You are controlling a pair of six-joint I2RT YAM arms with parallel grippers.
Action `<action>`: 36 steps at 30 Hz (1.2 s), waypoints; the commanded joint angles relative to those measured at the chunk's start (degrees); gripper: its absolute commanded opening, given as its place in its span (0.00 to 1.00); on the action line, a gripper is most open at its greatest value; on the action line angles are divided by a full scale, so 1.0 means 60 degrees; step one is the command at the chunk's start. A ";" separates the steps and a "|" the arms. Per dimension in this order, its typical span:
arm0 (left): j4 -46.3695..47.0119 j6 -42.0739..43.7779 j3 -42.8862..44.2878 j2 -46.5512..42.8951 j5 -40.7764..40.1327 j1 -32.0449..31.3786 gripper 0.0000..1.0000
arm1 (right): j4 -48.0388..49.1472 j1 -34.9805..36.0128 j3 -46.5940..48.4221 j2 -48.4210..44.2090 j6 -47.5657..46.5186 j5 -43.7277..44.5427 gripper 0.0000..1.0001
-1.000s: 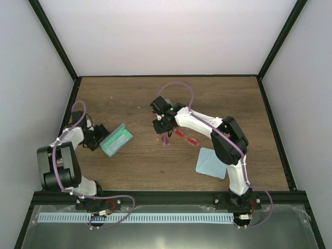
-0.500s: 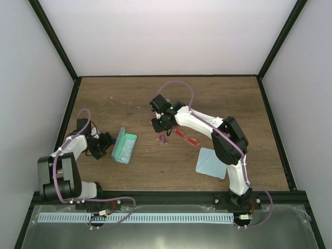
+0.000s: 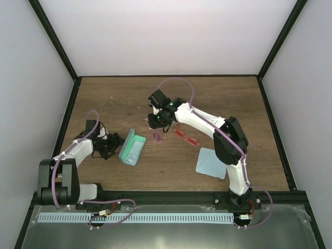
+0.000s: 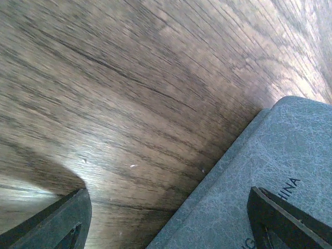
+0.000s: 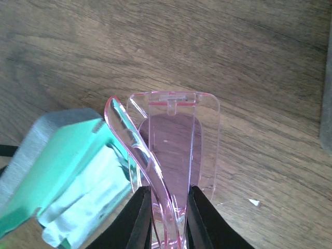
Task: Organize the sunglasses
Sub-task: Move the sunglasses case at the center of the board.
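Pinching pink sunglasses (image 5: 174,140): right end effector (image 5: 168,197), beside case (image 5: 57,161).

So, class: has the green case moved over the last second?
Yes. The green case has slid right, toward the blue cloth, which stayed put.

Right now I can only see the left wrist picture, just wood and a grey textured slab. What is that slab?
Observer: The top camera shows it is an open glasses case, green inside.
Operator: Is anything in it?
Observer: The right wrist view shows something pale and crumpled inside, likely a cloth.
Operator: Where are the glasses?
Observer: The right gripper pinches a pink pair near the case; a red pair lies on the table.
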 commanded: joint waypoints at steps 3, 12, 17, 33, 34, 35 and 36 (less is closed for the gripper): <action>-0.0735 -0.0178 -0.0211 -0.0278 0.0098 -0.0390 0.84 | -0.0122 0.0062 0.0449 0.0187 0.0622 -0.0469 0.14; -0.1295 -0.0801 -0.0255 -0.1271 -0.0110 -0.0545 0.84 | 0.0230 0.0072 -0.0269 -0.0161 0.2286 -0.0472 0.14; -0.1307 -0.0820 -0.0008 -0.1400 -0.0616 -0.0543 0.85 | 0.0402 0.0331 -0.0912 -0.0299 0.3824 -0.0038 0.13; -0.2197 -0.0496 -0.0119 -0.1485 -0.1409 -0.0597 0.54 | -0.0255 0.1485 -0.0001 0.0205 0.5523 0.0775 0.10; -0.2375 -0.0523 -0.0080 -0.1591 -0.1435 -0.0604 0.52 | -0.0210 0.1485 -0.0047 0.0188 0.5500 0.0760 0.10; -0.2531 -0.0526 -0.0042 -0.1689 -0.1470 -0.0617 0.48 | -0.0186 0.1485 -0.0071 0.0171 0.5482 0.0749 0.10; -0.2666 -0.0534 -0.0023 -0.1809 -0.1481 -0.0615 0.43 | -0.0163 0.1485 -0.0084 0.0164 0.5467 0.0715 0.10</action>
